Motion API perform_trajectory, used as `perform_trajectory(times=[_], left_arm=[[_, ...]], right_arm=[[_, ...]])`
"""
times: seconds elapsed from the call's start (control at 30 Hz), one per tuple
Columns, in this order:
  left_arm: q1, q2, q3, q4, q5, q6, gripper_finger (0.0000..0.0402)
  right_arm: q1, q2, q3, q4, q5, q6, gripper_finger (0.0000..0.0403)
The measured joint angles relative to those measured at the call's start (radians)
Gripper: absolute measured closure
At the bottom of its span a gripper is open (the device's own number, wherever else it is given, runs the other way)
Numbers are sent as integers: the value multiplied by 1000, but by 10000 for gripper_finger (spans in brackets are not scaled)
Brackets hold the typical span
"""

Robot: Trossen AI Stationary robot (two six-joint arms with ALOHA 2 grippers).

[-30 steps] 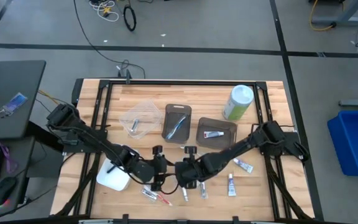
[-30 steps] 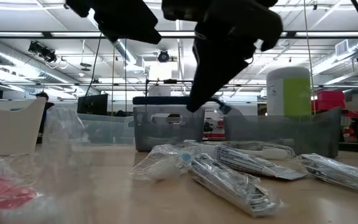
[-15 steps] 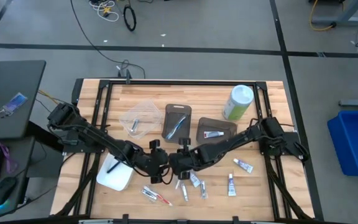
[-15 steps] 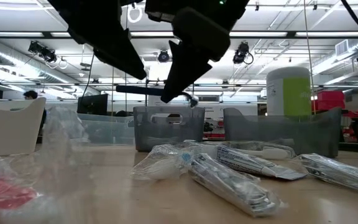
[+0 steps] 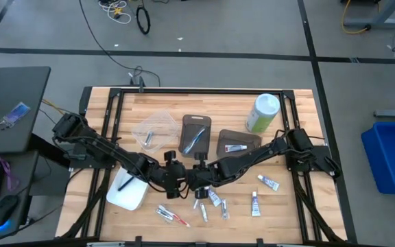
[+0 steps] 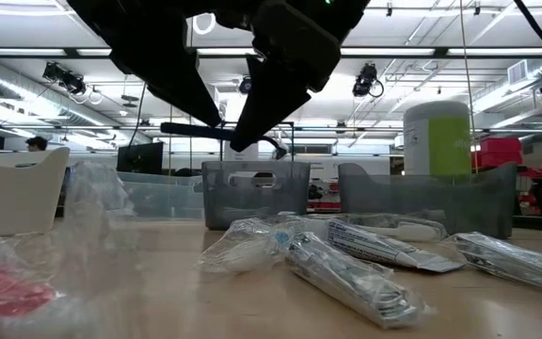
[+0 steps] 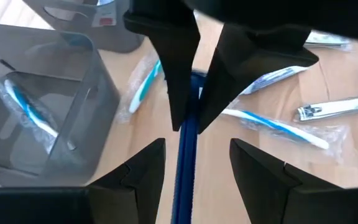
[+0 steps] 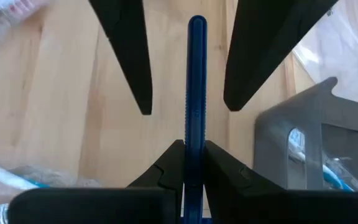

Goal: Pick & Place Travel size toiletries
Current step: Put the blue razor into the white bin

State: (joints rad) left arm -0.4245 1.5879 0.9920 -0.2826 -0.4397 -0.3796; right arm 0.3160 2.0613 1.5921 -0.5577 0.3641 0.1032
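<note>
- The two grippers meet nose to nose above the middle of the table, just in front of the two dark bins.
- One dark blue razor (image 8: 195, 93) is held off the table between them. The right gripper (image 5: 196, 180) clamps it: in the right wrist view its fingers (image 8: 166, 171) press the handle from both sides.
- The left gripper (image 5: 178, 180) is spread apart, one finger (image 7: 138, 171) on each side of the razor's handle without touching it.
- In the low view the razor shows as a level dark bar above the table.
- Two dark translucent bins stand side by side: the left bin (image 5: 195, 134) holds one light-blue toothbrush (image 5: 196, 140) and the right bin (image 5: 238, 145) one small white-and-red tube (image 5: 235, 148).
- One clear plastic container (image 5: 154, 132) left of them holds one small item.
- One white tray (image 5: 126, 195) sits near the left front, with one dark item in it.
- One green canister with a white lid (image 5: 263, 112) stands upright at the back right.
- Two white-and-blue tubes (image 5: 268, 182) lie apart at the right front.
- About five small wrapped pieces (image 5: 213, 200) lie scattered just in front of the grippers; the exact count is hard to tell.
</note>
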Motion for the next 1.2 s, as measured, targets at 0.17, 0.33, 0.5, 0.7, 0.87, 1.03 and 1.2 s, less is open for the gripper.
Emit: perform_trajectory(times=[0.17,0.33,0.5,0.7,0.87,1.03,1.2], left_arm=[[0,0,0,-17,1,20,215],[0,-2,1,-22,7,22,233],[0,-2,2,-58,42,18,260],[-1,-1,2,-68,47,16,273],[-1,0,2,-70,43,23,274],[-1,0,1,-71,41,20,275],[-1,0,1,-72,41,21,275]], right_arm=[[-1,0,0,2,0,-7,354],[-1,0,0,21,-1,-7,354],[-1,0,0,38,0,-7,354],[-1,0,0,46,-2,-7,354],[0,0,0,53,-1,-8,354],[0,0,0,55,0,-8,354],[1,0,0,68,0,-7,354]])
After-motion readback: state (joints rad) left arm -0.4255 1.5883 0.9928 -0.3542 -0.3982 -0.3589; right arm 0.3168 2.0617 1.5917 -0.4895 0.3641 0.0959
